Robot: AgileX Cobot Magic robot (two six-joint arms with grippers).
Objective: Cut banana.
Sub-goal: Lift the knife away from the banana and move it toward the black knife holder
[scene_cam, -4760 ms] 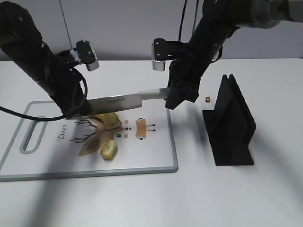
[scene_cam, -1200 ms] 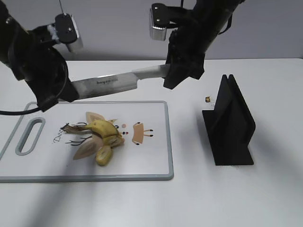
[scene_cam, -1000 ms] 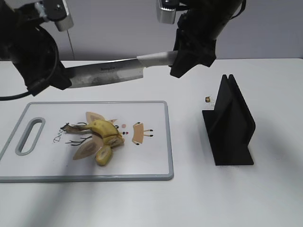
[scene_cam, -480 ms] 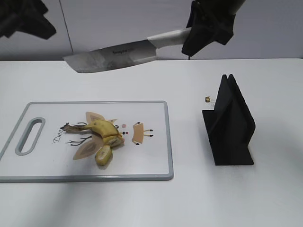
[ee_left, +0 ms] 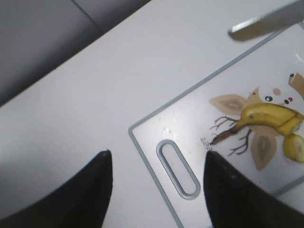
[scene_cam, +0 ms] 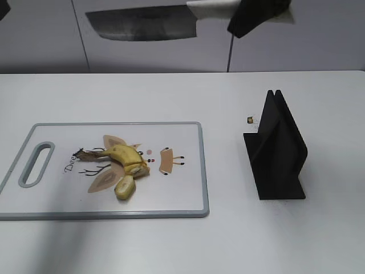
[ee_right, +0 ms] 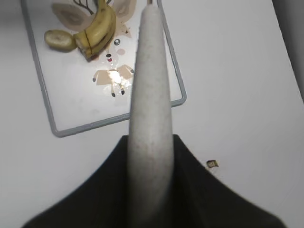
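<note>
Tabletop, white and broad, carries everything else. Next in size, the cutting board lies flat on its left half, pale with a grey rim, a slot handle at its left end and printed deer drawings. To the right, well apart from the board, stands a black knife stand, upright, with a notch at its top. High over the table, at the top of the exterior view, the knife hangs roughly level, its broad dark blade pointing left and its pale handle gripped by the right gripper, whose black fingers are clamped around it; the right wrist view looks down along that handle to the board far below. The left gripper is spread wide with nothing between its two dark fingers, above the board's handle end. On the board, near its middle, rests the banana, curved, its dark stem pointing left, with a cut line near its right end. Just below it lies a loose yellow chunk. A tiny brown scrap sits on the table beside the stand.
</note>
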